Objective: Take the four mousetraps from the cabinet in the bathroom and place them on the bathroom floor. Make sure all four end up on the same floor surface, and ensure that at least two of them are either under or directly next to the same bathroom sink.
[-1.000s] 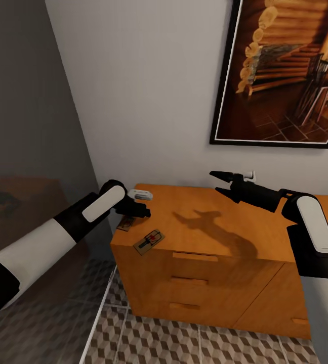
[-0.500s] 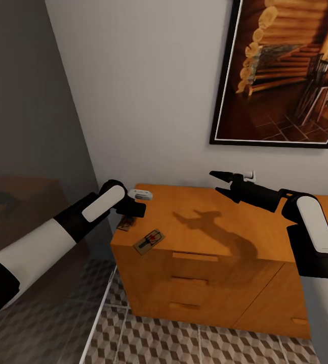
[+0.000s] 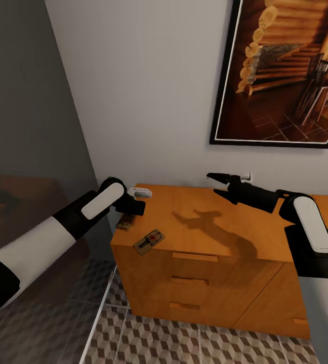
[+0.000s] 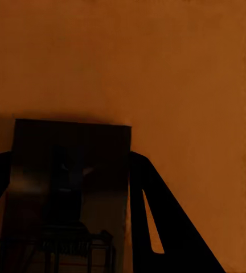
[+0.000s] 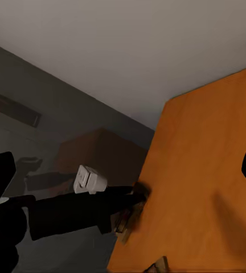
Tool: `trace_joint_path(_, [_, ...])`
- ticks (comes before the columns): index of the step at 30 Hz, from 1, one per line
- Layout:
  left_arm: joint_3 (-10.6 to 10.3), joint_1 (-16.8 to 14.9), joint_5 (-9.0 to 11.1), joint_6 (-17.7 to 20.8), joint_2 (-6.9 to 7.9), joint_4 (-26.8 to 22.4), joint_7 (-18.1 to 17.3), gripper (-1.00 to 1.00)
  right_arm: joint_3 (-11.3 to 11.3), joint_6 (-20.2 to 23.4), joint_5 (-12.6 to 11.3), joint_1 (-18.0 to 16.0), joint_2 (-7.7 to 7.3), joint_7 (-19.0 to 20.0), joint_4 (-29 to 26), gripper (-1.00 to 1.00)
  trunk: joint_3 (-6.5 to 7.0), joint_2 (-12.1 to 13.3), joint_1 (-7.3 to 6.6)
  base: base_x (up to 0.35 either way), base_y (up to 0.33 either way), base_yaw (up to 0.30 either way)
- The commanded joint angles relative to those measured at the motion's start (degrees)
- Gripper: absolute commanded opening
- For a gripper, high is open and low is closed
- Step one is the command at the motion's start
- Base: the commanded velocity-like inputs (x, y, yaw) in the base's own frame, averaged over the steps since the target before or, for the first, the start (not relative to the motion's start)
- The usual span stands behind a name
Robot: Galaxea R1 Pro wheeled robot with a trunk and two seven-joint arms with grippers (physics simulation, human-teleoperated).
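Here the left hand [image 3: 133, 206] sits low over the near-left corner of the cabinet [image 3: 199, 253], and its own body hides most of the mousetrap [image 3: 125, 222] beneath it in the head view; only a dark sliver of that trap shows past the black fingers. The left wrist view gives what the head view cannot: the same mousetrap [image 4: 66, 199] as a dark brown slab lying flat on the orange worktop, with a black finger [image 4: 157, 227] standing against its edge on one side and another dark finger at the picture's margin on the other. The hand brackets the slab narrowly, but whether it truly clamps it I cannot tell. The trap's metal parts are murky in shadow and cut off by the frame.

A second mousetrap [image 3: 149, 241] lies in plain sight just toward the front edge of the cabinet from the first, close to the front edge, with a red mark on its face too small to read. A small white object [image 3: 140, 192] is mounted on the left arm's wrist; its nature is hard to make out.

The right hand [image 3: 213, 183] hangs above the rear of the cabinet top, fingers spread wide and holding nothing, casting a shadow on the wood. The right wrist view looks across the worktop to the left arm and the white object [image 5: 89, 180], with the first trap only a blur at the corner.

A framed picture [image 3: 285, 76] of a log interior hangs on the wall above the cabinet, cropped by the view's edge. The bathroom floor [image 3: 184, 344] shows its cube pattern below the drawers.
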Motion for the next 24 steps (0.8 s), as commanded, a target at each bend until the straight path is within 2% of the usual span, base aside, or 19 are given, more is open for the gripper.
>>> trace_joint_path(1, [0.0, -0.4, 0.4, 0.1, 0.01, -1.1, 0.4, -1.0, 0.7, 0.2, -0.5, 0.0, 0.0, -0.6, 0.0, 1.0, -0.06, 0.0, 0.0, 0.0, 0.0, 0.0])
trace_joint_path(7, [1.1, -2.8, 0.8, 0.3, 0.0, -5.3, 0.6, -1.0, 2.6, 0.1, -0.4, 0.0, 0.01, -0.6, 0.0, 1.0, -0.06, 0.0, 0.0, 0.0, 0.0, 0.0])
trace_joint_path(16, [1.7, -4.5, 1.0, 0.4, -0.11, -6.3, 0.6, -1.0, 2.9, 0.1, -0.5, 0.0, 0.01, -0.7, 0.0, 1.0, -0.06, 0.0, 0.0, 0.0, 0.0, 0.0])
trace_joint_path(24, [1.7, -4.6, 0.8, 0.4, 0.06, -7.1, 0.6, -1.0, 2.9, 0.1, -0.5, 0.0, 0.02, -0.7, 0.1, 1.0, -0.06, 0.0, 0.0, 0.0, 0.0, 0.0])
